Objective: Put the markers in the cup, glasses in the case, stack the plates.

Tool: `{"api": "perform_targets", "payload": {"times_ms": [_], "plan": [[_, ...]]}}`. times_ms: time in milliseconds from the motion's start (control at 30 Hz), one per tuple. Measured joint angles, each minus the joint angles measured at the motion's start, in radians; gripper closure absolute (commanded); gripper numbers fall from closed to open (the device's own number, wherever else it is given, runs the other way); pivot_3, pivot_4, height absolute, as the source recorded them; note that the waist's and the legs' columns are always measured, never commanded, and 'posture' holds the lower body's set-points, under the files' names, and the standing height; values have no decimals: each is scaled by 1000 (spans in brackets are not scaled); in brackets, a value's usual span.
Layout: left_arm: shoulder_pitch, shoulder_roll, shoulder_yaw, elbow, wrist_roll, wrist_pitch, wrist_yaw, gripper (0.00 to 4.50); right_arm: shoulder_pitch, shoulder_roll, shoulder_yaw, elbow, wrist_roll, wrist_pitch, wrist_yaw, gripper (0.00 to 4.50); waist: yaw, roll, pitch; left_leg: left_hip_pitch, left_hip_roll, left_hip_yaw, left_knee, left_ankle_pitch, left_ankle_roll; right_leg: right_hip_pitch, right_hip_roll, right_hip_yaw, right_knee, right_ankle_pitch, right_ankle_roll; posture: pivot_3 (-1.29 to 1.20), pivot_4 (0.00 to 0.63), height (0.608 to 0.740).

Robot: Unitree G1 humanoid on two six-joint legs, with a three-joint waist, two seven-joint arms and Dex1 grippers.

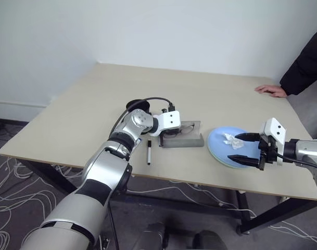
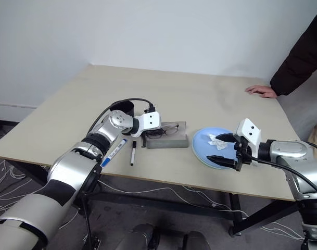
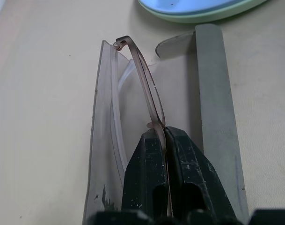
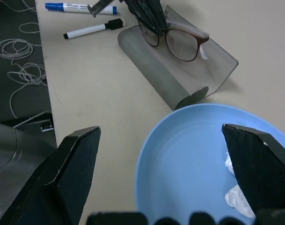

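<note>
Pinching glasses (image 4: 177, 41) over open case (image 2: 168, 136) at frame centre, left gripper (image 3: 162, 140) clamps thin frame; right gripper (image 4: 163, 173) wide, empty. Risk: frame slips, lands outside case.

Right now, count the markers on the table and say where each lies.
2. The blue-capped marker and the black-capped marker lie side by side near the table's front edge, beside the open case, on the robot's left side.

Head pair looks down on my table (image 1: 210, 94) from the near edge. Left wrist sits close on the case (image 3: 217, 93); right wrist, farther right, also shows case and plates (image 4: 189, 154).
</note>
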Motion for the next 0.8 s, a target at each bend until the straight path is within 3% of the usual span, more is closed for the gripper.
{"api": "perform_targets", "payload": {"times_ms": [800], "plan": [[41, -32, 46, -1, -33, -29, -61, 4475, 25, 0, -3, -21, 0, 5, -11, 0, 0, 0, 0, 0, -5, -4, 1, 0, 1, 0, -2, 0, 0, 1, 2, 0, 0, 701]]}}
